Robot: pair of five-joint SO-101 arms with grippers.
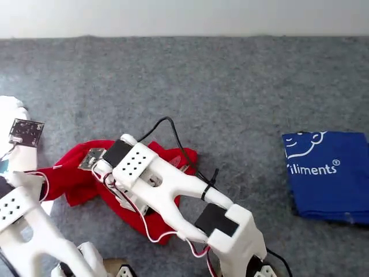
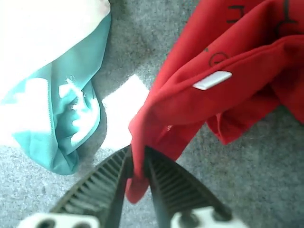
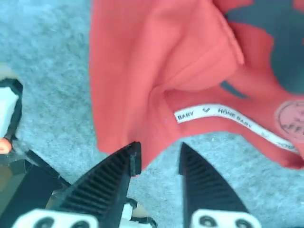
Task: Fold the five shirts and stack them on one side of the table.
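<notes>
A crumpled red cotton shirt lies on the grey felt-covered counter, toward its left side and near the front edge. The right arm stretches across it from the lower right. The left arm stands at the lower left corner, just beside the shirt's left end.

In the left wrist view, the left gripper has its ribbed black fingers pressed together on a folded edge of the red shirt, with fabric pinched between them and a small tail hanging out below. A small white rectangular tag sits on the red cloth farther up. Beside the shirt lies a bunched teal and white garment, with a flat white patch on the counter between the two.

In the right wrist view, the right gripper hovers at the shirt's edge with its fingers narrowly parted and holding nothing. One tip touches the red fabric. A white printed neck tape runs across the shirt near the collar.

Well apart, at the counter's right edge, a blue shirt with white print lies folded into a flat rectangle.
</notes>
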